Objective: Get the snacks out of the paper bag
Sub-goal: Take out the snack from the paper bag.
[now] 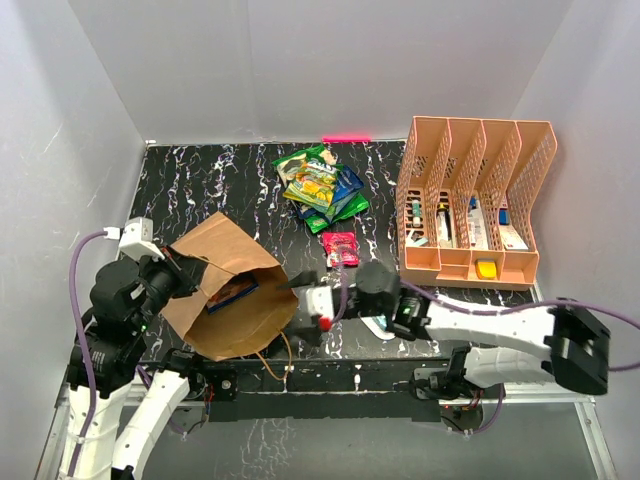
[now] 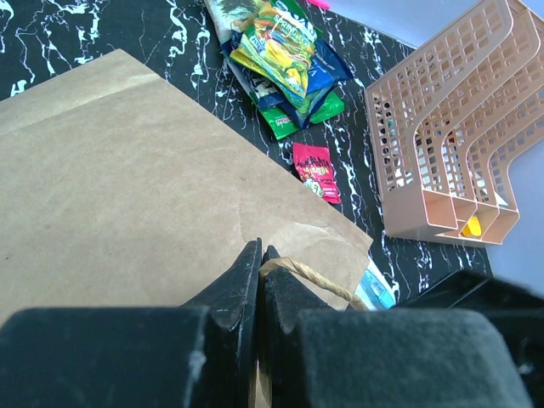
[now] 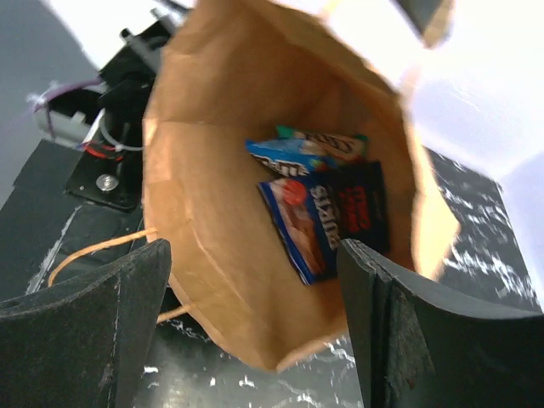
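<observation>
Counter (image 1: 200,170): black, white-veined; pale grey walls on three sides.
Left claw (image 2: 259,255): at the left of the paper bag (image 1: 235,300), pinched shut on its twisted handle.
Snacks (image 3: 319,217): several inside the bag, others piled beyond it.
Right claw (image 3: 255,255): at the bag's mouth, spread wide, empty.
Peach organizer (image 1: 470,200): well right of the bag.

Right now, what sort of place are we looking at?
Likely a lab test booth, not a home: plain grey walls box in a black white-veined tabletop, staged with a brown kraft paper bag.
</observation>
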You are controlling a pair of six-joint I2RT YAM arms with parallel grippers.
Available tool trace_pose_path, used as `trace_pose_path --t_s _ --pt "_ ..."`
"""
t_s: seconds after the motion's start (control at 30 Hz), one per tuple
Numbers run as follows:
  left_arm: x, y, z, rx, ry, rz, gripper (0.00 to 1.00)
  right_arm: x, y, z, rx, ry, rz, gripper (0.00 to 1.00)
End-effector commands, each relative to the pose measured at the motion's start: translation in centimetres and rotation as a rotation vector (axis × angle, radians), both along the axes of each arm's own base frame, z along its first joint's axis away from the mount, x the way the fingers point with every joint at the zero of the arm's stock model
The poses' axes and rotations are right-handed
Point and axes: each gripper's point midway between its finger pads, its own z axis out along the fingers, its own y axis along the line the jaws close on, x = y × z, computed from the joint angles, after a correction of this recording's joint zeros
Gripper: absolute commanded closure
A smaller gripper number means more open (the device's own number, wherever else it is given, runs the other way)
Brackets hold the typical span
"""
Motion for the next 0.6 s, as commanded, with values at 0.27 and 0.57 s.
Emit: trace_pose_path --t_s 0.27,0.57 --pt "-0.5 0.2 0.7 0.003 -0.017 0.003 1.0 0.6 12.2 -2.8 -0.069 -0.49 0.062 0.18" --pt "-0.8 0.4 1.5 -0.003 -0.035 0.007 1.0 4.8 16.9 -10.8 -0.27 -0.586 0.006 0.18"
